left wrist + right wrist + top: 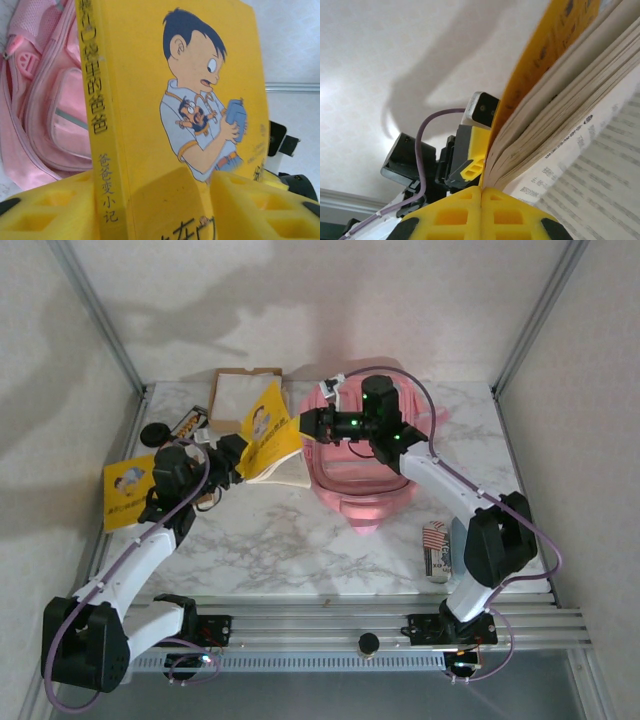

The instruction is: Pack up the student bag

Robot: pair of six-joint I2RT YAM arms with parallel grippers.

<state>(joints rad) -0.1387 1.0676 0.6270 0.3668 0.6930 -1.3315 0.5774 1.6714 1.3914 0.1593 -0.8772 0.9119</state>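
**Yellow book held up beside the pink bag**

At the left edge of the counter a second yellow booklet lies flat, its right side covered by the left arm's wrist. Farther back sit a black round thing and a cardboard tray, both too small to make out further.

The left arm bends up from its base and angles in toward the middle. The left end effector is closing on the yellow book at its lower edge. In the left wrist view its yellow fingers flank the spine and the cartoon cover, whose bottom is cut off. The book stands tilted and fanned open above the counter, and its loose pages hang over the bag's left rim.

The student bag lies on the counter just right of the book (the right arm covers its upper part). The right arm stretches from its base leftward across the bag. The right end effector is clenched at the book's page corner, and whether a leaf is pinched cannot be told. A small striped pack lies near the right arm's base.
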